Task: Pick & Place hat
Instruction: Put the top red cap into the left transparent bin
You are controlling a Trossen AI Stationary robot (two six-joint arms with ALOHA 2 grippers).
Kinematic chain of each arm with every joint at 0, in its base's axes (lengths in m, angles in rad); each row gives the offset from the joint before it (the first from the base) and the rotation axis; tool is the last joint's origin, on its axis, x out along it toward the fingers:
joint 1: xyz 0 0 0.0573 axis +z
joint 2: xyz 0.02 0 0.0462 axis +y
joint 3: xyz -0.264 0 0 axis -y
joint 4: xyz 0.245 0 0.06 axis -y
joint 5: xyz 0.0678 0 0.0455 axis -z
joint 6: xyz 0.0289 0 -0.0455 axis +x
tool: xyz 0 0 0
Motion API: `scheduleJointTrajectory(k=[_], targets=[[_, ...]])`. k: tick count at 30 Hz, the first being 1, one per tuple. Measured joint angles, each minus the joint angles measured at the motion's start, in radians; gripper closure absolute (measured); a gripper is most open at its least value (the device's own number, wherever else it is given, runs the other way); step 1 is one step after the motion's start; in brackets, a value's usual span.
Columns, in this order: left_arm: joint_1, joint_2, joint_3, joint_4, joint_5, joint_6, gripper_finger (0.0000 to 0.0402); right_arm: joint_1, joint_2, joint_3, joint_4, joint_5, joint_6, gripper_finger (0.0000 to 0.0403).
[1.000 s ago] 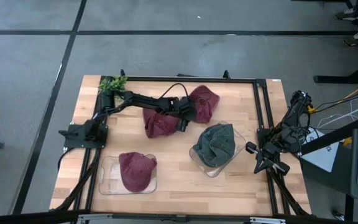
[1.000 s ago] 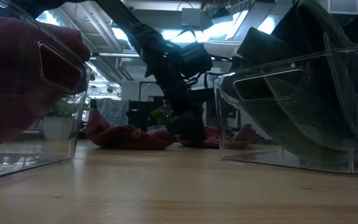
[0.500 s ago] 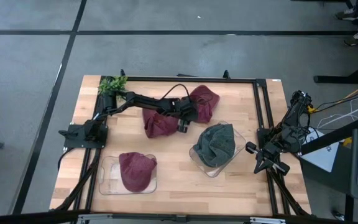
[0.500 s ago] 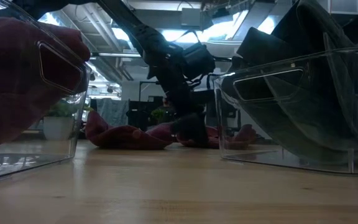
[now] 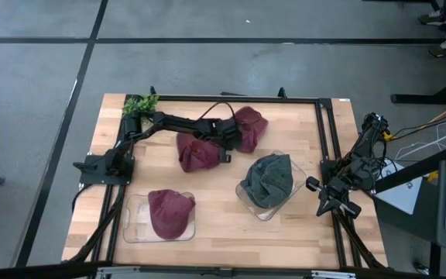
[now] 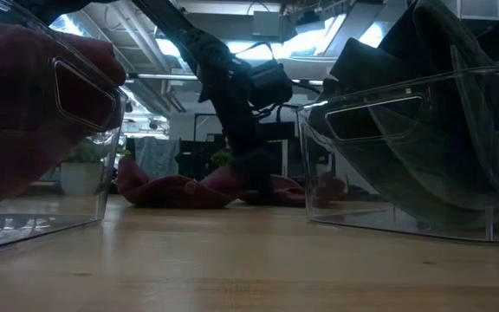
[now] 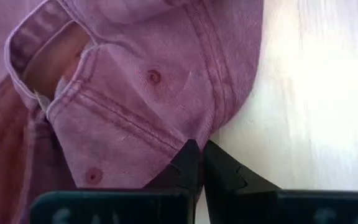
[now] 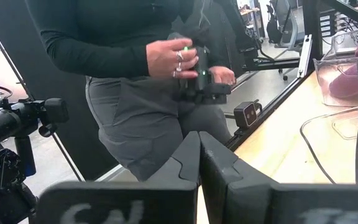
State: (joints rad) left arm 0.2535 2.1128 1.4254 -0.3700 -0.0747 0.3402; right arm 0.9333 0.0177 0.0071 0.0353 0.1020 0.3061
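Hats counted 4: 2 maroon ones loose on the table [image 5: 300, 232] toward its far side, the nearer maroon hat [image 5: 197, 153] and the far maroon hat [image 5: 248, 128], 1 maroon hat in the left clear bin [image 5: 130, 226], and 1 grey hat [image 5: 269, 180] in the right clear bin [image 5: 248, 200]. Left gripper [image 7: 199, 153] sat at the far maroon hat's edge, jaws together and pinching its fabric, while the right gripper [image 8: 197, 143], jaws together on nothing, was parked at the table's right edge facing a person [image 8: 135, 74]. No legible writing or labels were seen.

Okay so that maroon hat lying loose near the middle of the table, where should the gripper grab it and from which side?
Probably at the stitched edge of the maroon hat on its right side, coming down from above. It lies flat and crumpled on the table, so only a raised edge offers something to pinch. The left gripper already sits at that edge, fingers together; the right gripper waits at the table's right side.
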Motion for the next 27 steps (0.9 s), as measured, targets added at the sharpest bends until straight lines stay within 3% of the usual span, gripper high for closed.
scheduleJointTrajectory(k=[8,27], targets=[[0.056,-0.104,-0.001,-0.095,0.168,-0.157,0.0397,0.0,0.006,0.0,-0.001,0.0,0.0,0.0397],[0.177,-0.29,0.0,-0.123,0.4,-0.395,0.0398,0.0,0.006,0.0,0.0,0.0,0.0,0.0397]])
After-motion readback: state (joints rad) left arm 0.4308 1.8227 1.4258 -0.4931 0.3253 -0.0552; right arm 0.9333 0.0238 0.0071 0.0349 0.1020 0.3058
